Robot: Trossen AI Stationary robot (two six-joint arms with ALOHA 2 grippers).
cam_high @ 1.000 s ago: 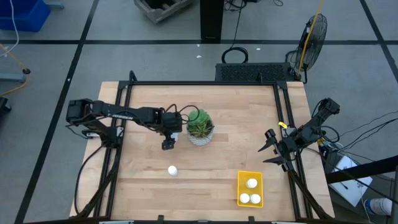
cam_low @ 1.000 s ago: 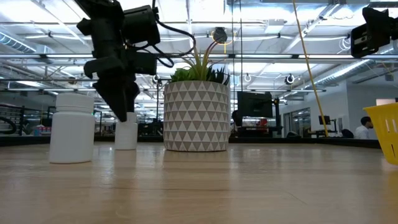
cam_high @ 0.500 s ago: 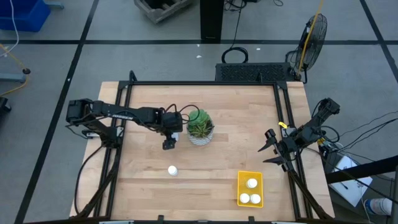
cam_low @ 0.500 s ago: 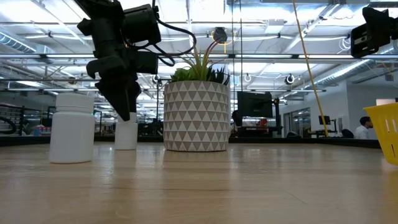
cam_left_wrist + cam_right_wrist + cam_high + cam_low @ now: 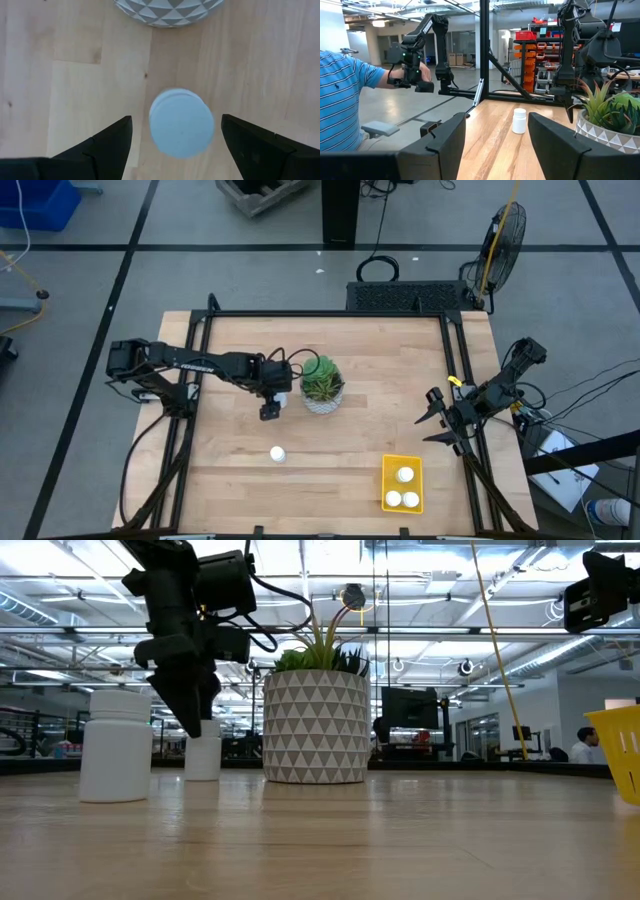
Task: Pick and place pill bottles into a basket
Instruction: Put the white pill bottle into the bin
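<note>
Pill bottles, five white: three are lying in the basket (image 5: 402, 483), one (image 5: 405, 475) toward its far end and two side by side at the near end (image 5: 393, 499) (image 5: 410, 500). A fourth bottle (image 5: 277, 453) is standing alone on the worktop (image 5: 380, 380), nearer the front edge, well apart from the basket. The fifth bottle (image 5: 181, 123) is standing upright just beside the potted plant (image 5: 321, 383), directly under the left pincer (image 5: 270, 412); in the low view it (image 5: 203, 755) is showing behind the dark fingers.

Basket, yellow, rectangular: sitting at the front right of the worktop.

Left pincer: hovering above the fifth bottle with its fingers (image 5: 107, 145) spread wide, one on each side of the cap, touching nothing and holding nothing.

Right pincer (image 5: 433, 425): waiting at the right edge of the worktop, above the rail, fingers (image 5: 440, 145) standing partly apart with nothing between them.

Potted plant: white pot with grey triangle pattern, green leaves, standing near the middle of the worktop.

Person (image 5: 342, 95) in a blue striped shirt: showing beyond the worktop in the right wrist view.
</note>
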